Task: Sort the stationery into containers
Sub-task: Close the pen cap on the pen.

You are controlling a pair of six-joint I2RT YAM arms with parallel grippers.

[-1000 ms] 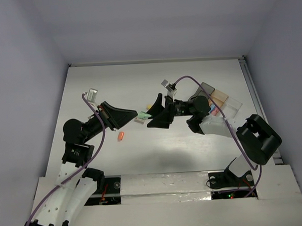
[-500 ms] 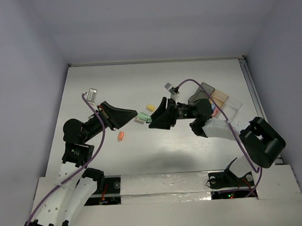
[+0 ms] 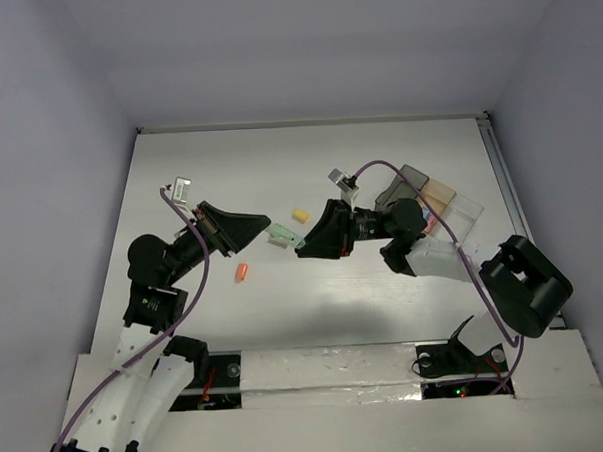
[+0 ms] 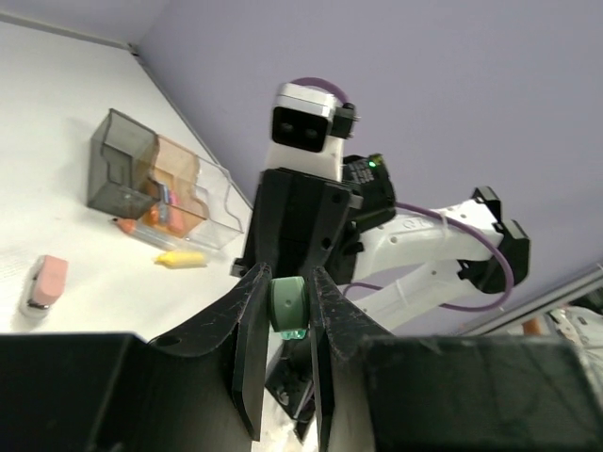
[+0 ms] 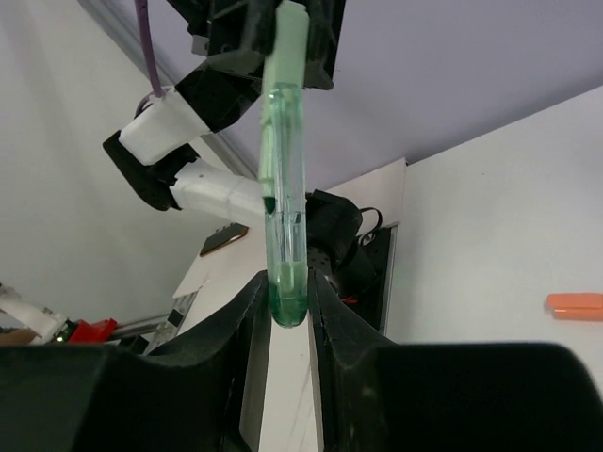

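A green piece of stationery (image 3: 285,233), a clear-tipped marker, hangs above the table between both arms. My left gripper (image 3: 273,228) is shut on its capped end (image 4: 287,303). My right gripper (image 3: 300,243) is shut on the other, rounded end (image 5: 286,292), fingers touching both sides. In the right wrist view the marker runs straight from my right gripper (image 5: 287,303) up to the left gripper. A yellow piece (image 3: 301,215) and an orange piece (image 3: 242,274) lie on the table. The containers (image 3: 430,195) stand at the right, a smoky bin then a tan one (image 4: 160,179).
The tan bin holds orange and pink pieces (image 4: 165,215). A yellow piece (image 4: 181,257) lies in front of the bins, and a pink piece (image 4: 45,281) lies apart on the table. The orange piece (image 5: 575,302) lies near the front. Walls enclose the table.
My right gripper has moved slightly right at the green piece and shut on its free end. The left gripper has kept its grip and barely moved.
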